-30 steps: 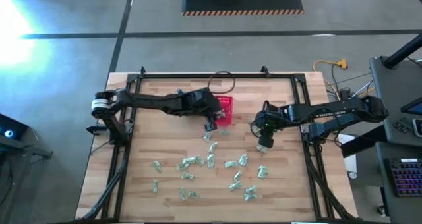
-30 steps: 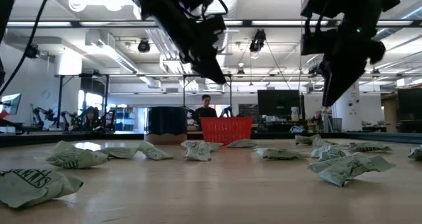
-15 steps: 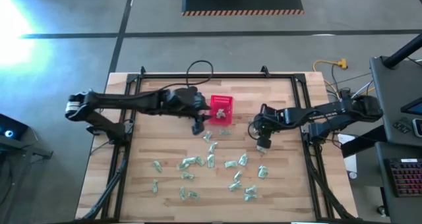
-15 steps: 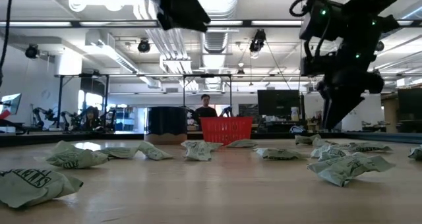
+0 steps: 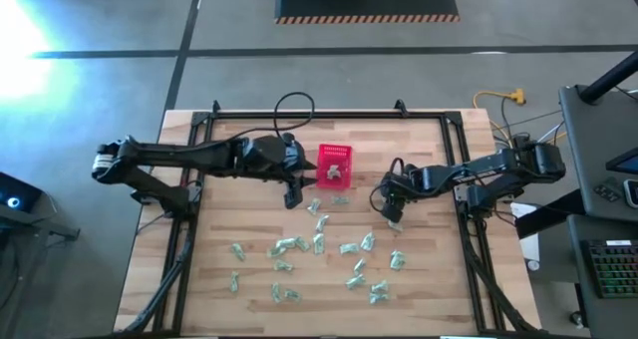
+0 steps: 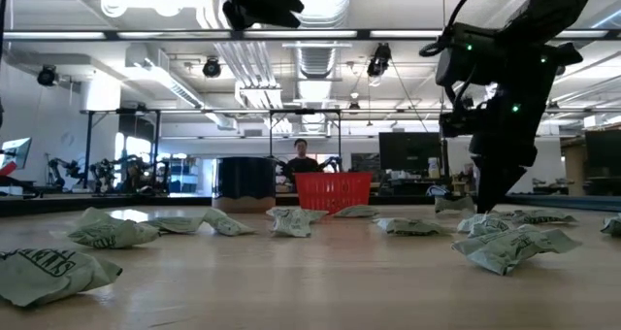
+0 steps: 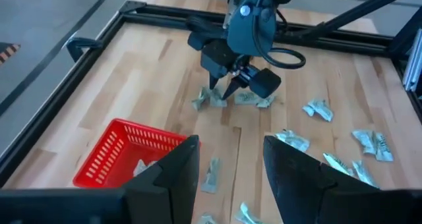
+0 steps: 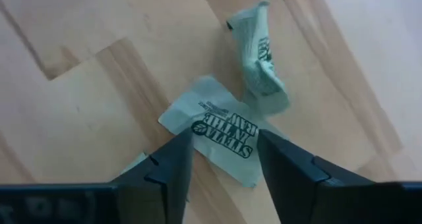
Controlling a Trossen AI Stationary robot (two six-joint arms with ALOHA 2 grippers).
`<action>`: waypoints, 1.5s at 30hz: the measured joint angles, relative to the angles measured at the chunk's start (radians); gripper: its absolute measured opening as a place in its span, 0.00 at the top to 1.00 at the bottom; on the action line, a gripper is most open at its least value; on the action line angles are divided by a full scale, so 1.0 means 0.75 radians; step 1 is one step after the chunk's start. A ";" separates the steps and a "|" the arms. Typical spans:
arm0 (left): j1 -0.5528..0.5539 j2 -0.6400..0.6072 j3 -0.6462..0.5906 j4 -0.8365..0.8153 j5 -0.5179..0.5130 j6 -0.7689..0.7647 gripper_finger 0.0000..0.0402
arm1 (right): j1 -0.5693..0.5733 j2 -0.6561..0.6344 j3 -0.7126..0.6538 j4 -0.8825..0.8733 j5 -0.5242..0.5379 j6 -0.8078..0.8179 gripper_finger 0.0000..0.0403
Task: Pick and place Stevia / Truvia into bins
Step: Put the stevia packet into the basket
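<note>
Many pale green Stevia sachets (image 5: 319, 244) lie scattered on the wooden table. The red basket (image 5: 335, 167) stands at the table's middle, toward the far edge, and at least one sachet (image 7: 141, 168) lies in it. My right gripper (image 8: 223, 159) is open and points down, low over a flat printed sachet (image 8: 219, 130). A finger stands on each side of that sachet. A crumpled sachet (image 8: 261, 58) lies just beyond it. My left gripper (image 7: 229, 166) is open and empty, raised to the left of the basket (image 7: 122, 159).
A black metal frame (image 5: 459, 150) runs along the table's edges. More sachets (image 6: 509, 247) lie near the right gripper (image 6: 482, 206), and others lie toward the near left (image 6: 107, 231). A person (image 6: 303, 160) stands in the room far behind the basket.
My left gripper has drawn back from the basket toward the table's left edge and risen to the low view's top. My right gripper has sunk toward the table, down over the flat sachet, with a slight roll.
</note>
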State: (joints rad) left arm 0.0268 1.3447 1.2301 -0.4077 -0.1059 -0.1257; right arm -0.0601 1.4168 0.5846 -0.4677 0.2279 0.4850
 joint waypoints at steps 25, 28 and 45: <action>-0.002 0.036 -0.043 0.007 0.000 -0.036 0.62 | 0.002 -0.069 0.016 0.014 -0.165 0.102 0.97; -0.002 0.036 -0.053 0.009 0.000 -0.036 0.62 | 0.001 -0.109 0.029 0.030 -0.220 0.073 0.98; -0.008 0.036 -0.087 -0.006 0.009 -0.044 0.62 | -0.033 -0.141 0.104 0.750 -0.038 -0.233 0.98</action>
State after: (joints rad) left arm 0.0206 1.3720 1.1650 -0.4119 -0.0988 -0.1590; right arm -0.0848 1.3108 0.6626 0.0948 0.1996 0.3101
